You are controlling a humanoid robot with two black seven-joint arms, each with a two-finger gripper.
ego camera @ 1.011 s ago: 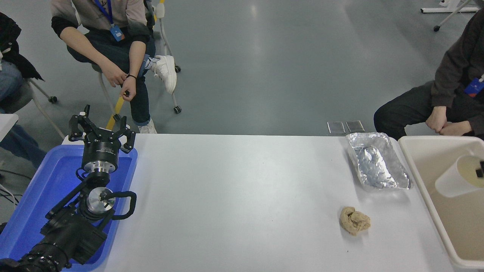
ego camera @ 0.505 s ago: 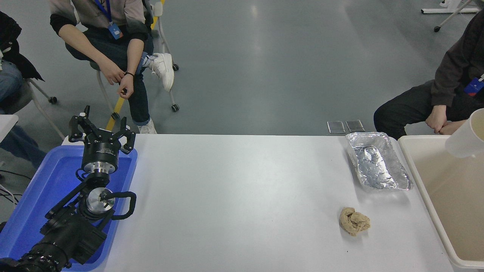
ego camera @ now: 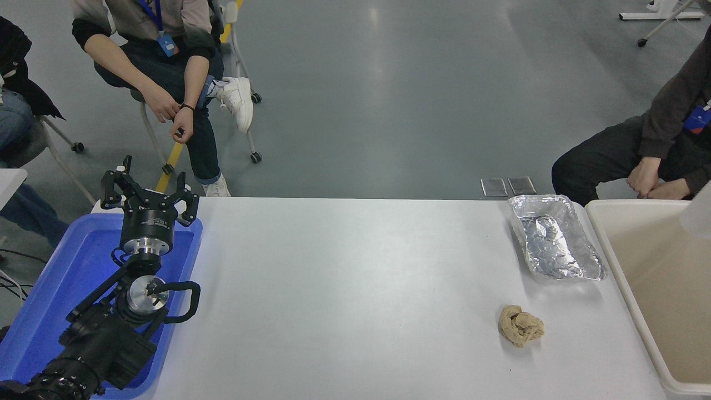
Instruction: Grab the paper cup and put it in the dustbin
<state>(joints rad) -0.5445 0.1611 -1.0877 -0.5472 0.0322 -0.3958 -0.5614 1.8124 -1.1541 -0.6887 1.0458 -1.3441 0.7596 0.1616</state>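
At the nine o'clock side of the table [ego camera: 355,289], the left pincer [ego camera: 149,191] sits parked over the far end of a blue tray [ego camera: 33,328], its fingers spread and gripping nothing. Moving toward three o'clock, the middle of the table is bare; then come a crumpled tan paper wad [ego camera: 521,326] and, beyond it toward twelve o'clock, a crinkled silver foil tray [ego camera: 555,239]. Just beside the foil tray on its three o'clock side stands the dustbin [ego camera: 616,261], its inside showing nothing in the visible part. The paper cup [ego camera: 699,214] appears only as a pale blurred sliver at the frame's right edge, above the dustbin's far end; its axis cannot be told. The right pincer is out of view, so what holds the cup is hidden. Judging by position, the cup lies far toward three o'clock from the left pincer, on the right arm's side, and the coming move is likely a drop straight into the dustbin.
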